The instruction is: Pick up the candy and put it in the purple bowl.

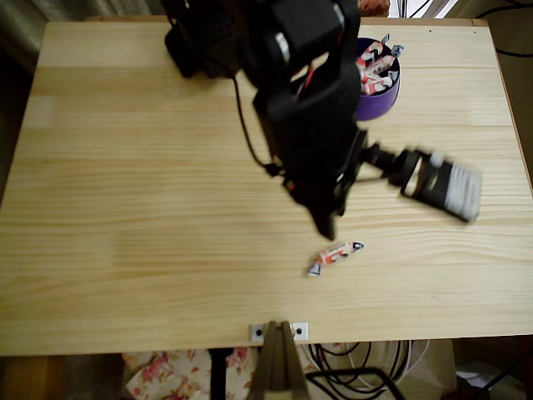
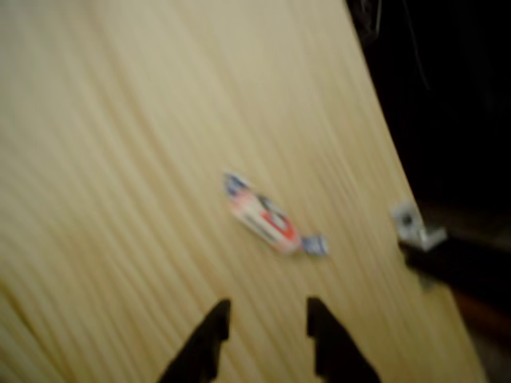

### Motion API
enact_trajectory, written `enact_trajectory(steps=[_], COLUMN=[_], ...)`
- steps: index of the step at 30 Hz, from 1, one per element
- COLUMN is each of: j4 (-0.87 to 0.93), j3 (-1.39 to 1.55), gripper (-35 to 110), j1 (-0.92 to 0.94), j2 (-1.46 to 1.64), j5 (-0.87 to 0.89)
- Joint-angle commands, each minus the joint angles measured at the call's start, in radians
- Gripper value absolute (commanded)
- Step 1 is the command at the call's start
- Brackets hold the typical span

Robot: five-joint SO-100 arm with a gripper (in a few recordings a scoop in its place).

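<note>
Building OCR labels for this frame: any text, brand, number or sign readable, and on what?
No text can be read in either view.
Candy on the table: red and white wrapper with a dark mark, too blurred to read.
Candies in the purple bowl: wrapper print too small to read.
Tool: plain black, no marking.

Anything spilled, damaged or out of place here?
Nothing stands out. One candy lies loose on the table, intact, below the gripper, whose jaws are open. The bowl stands upright with other candies inside.
</note>
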Motion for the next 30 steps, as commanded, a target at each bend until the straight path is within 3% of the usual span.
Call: enact_trajectory(steps=[1, 4, 16, 30], j4=[0.115, 0.066, 0.259, 0.382], j3=[-0.156, -0.034, -0.238, -0.676], gripper=[23, 26, 22, 22], j1=[0.008, -0.044, -0.103, -0.101], j2=[0.023, 0.089, -0.143, -0.469], j5=[-0.020, -0.170, -0.603, -0.730])
